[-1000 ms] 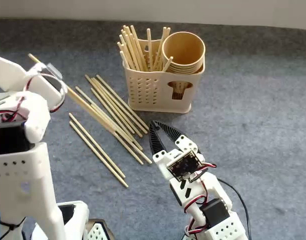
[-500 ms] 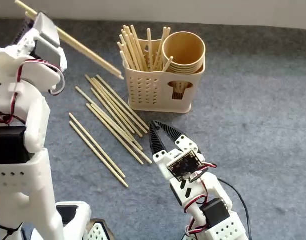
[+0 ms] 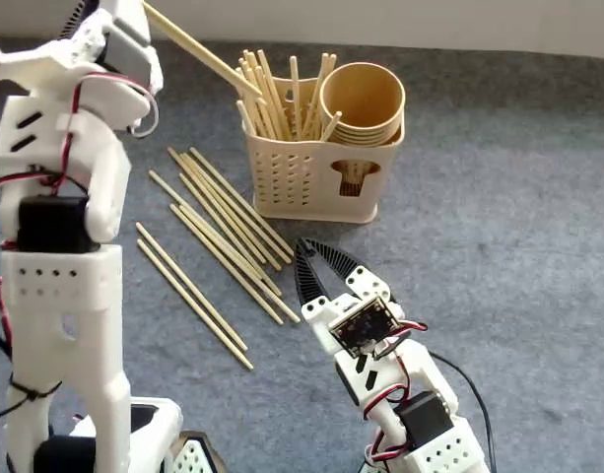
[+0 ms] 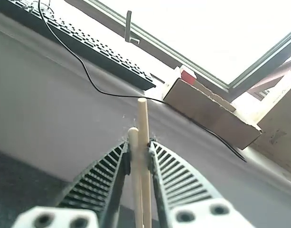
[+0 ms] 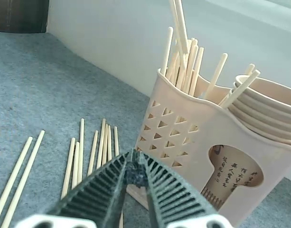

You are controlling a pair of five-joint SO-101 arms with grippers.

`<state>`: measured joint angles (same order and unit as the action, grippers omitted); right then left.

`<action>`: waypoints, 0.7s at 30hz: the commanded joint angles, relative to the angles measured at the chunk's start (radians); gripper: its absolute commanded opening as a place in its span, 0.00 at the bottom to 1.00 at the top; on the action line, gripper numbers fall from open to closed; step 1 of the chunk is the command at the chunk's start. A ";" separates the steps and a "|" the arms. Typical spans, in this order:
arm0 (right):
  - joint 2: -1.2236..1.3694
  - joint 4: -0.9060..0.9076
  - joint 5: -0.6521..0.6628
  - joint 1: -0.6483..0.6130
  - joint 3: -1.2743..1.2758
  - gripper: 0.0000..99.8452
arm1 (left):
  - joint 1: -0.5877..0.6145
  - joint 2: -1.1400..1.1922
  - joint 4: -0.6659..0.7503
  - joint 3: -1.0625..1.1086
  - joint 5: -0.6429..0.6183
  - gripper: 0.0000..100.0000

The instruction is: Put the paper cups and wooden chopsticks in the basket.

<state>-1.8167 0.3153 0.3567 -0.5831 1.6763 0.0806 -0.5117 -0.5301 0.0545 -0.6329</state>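
Gripping a chopstick pair point(image 4: 143, 114) near the basket point(image 3: 302, 177), left tool point(image 4: 138, 142), right tool point(image 5: 134, 164) pressed together, loose chopsticks point(image 3: 223, 236) alongside

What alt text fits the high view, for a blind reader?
The left end effector holds raised chopsticks slanting toward a basket of paper cups and more chopsticks. Loose chopsticks lie on the table beside the shut right end effector.

Up high, looking steeply down over the table point(image 3: 499, 197). On the left wrist, aimed up past the left gripper point(image 4: 139, 145) at wall point(image 4: 50, 104) and window point(image 4: 221, 33). On the right wrist, low and near, facing the basket point(image 5: 192, 123) and loose chopsticks point(image 5: 81, 152) shared with the high view.
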 commanded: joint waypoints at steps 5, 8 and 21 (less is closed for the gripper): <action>-0.012 -0.002 0.012 0.008 0.102 0.01 | -0.108 0.081 0.026 -0.042 0.002 0.01; -0.012 -0.002 0.012 0.008 0.102 0.01 | -0.133 0.120 0.026 -0.042 0.003 0.01; -0.012 -0.002 0.012 0.008 0.102 0.01 | -0.202 0.177 -0.097 -0.051 0.305 0.01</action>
<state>-1.8167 0.3153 0.3567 -0.5831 1.6763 -0.1020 -0.3261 -0.6160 0.0545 -0.3828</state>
